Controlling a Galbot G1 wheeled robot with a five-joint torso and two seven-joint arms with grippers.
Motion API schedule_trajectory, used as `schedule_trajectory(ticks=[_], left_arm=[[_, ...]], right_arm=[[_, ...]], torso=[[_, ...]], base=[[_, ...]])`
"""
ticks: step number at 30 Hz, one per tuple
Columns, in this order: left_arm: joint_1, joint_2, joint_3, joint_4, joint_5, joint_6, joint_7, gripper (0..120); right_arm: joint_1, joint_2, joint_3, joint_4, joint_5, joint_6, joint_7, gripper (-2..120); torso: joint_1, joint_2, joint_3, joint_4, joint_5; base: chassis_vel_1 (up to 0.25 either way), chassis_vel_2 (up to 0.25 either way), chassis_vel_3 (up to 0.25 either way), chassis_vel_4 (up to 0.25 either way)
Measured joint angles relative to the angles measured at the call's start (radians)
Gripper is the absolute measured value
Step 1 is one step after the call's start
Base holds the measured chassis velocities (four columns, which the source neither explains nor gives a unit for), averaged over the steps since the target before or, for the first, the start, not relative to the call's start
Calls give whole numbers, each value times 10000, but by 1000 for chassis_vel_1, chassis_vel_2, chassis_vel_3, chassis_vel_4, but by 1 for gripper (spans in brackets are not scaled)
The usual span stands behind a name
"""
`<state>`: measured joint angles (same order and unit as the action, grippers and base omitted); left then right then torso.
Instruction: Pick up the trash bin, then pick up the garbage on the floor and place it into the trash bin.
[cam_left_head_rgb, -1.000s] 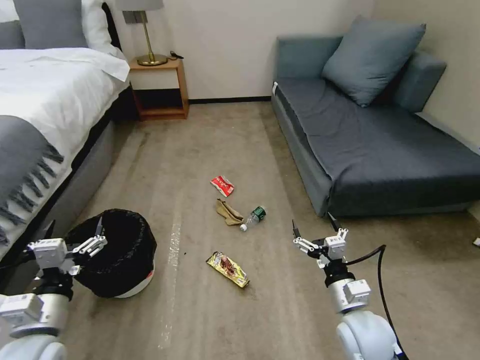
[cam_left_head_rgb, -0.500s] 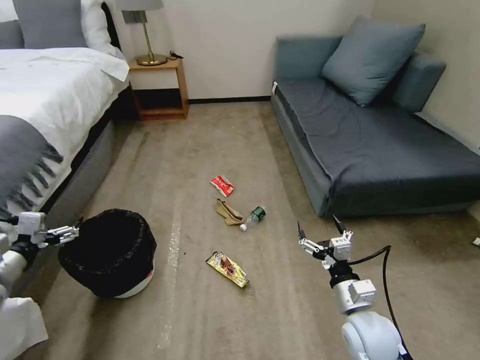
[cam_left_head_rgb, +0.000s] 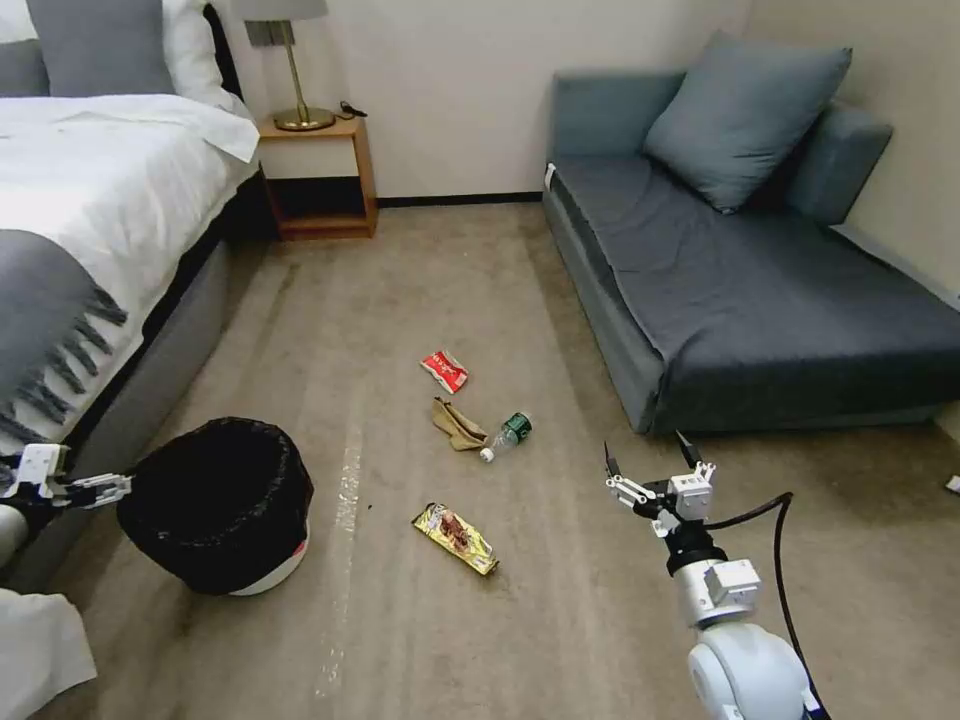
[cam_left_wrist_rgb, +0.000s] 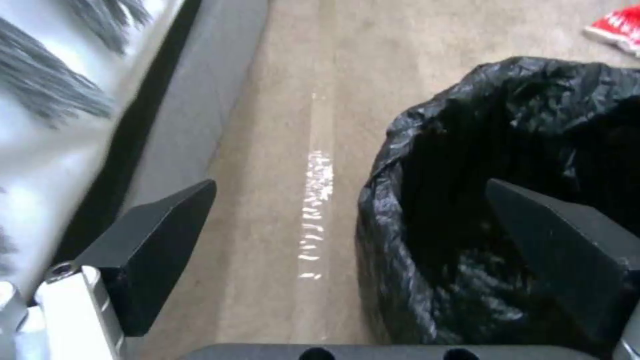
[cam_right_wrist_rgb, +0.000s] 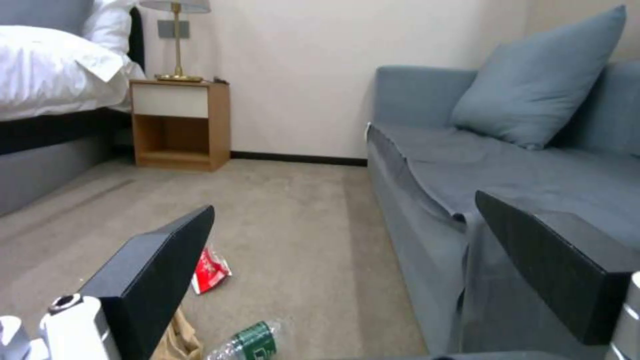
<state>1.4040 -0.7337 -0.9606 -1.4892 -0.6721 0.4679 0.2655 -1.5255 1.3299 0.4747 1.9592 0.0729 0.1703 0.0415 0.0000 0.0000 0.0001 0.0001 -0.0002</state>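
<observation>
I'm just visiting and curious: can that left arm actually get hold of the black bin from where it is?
Probably yes. The left gripper is open right at the trash bin, on its side toward the bed. In its wrist view one finger sits over the bin's mouth, the other outside, straddling the rim, with nothing between.

No text could be read; the red-and-white packet (cam_left_head_rgb: 444, 370) carried white marks too small to make out; the bottle's green label (cam_left_head_rgb: 514, 428) and the gold snack wrapper (cam_left_head_rgb: 456, 538) showed no legible print.
</observation>
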Motion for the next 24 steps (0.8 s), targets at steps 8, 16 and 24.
schedule_trajectory(ticks=[8, 16, 24], left_arm=[[-1152, -340, 1037, 753, -453, 590, -56, 100], [-1630, -344, 1367, 1249, -139, 872, -252, 100], [-1935, -430, 1557, 1654, 115, 1223, -226, 82]], right_arm=[[-76, 103, -73, 229, -198, -107, 57, 100], [-101, 88, -59, 245, -243, -162, 83, 100], [-81, 120, -141, 205, -295, -179, 104, 100]], torso=[[0, 0, 0, -1, 0], [0, 0, 0, -2, 2], [0, 0, -1, -1, 2]], base=[[0, 0, 0, 0], [0, 0, 0, 0], [0, 0, 0, 0]])
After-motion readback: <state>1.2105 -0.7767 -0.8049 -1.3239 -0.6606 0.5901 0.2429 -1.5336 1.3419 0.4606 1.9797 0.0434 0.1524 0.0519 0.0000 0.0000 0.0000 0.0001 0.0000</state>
